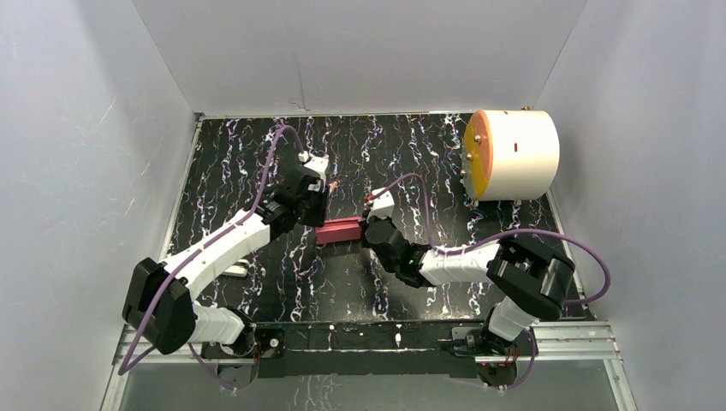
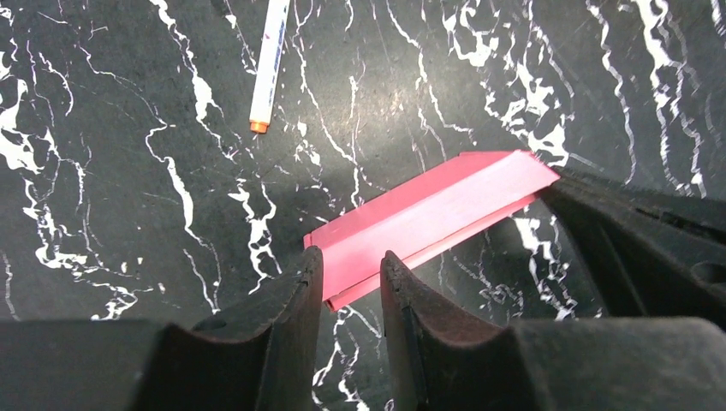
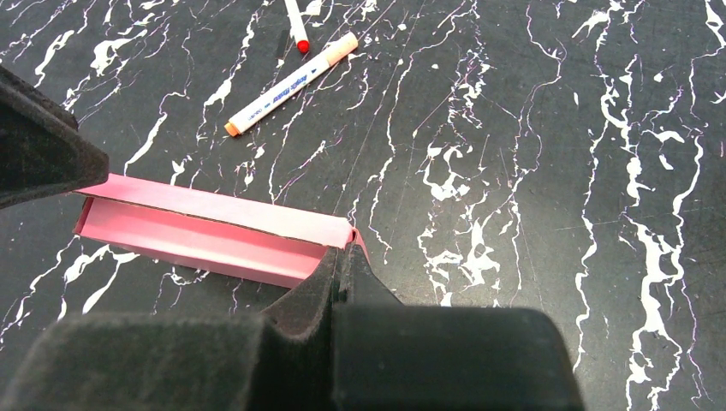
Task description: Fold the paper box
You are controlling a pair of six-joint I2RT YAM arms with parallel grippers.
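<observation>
From above, the paper box (image 1: 340,230) lies on the black bench (image 1: 428,163), between my two arms. My left camera shows my left jaws (image 2: 351,287) a little apart around one end of it. My right camera shows my right jaws (image 3: 341,265) pinched tight on the other end, with a pen (image 3: 291,84) nearby.

Both arms reach inward; left jaws parted, right jaws closed.

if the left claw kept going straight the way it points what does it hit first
Most likely the paper box, whose near end already sits between the left claw's part-open fingers; past it, the right claw. Depth is unclear.
</observation>
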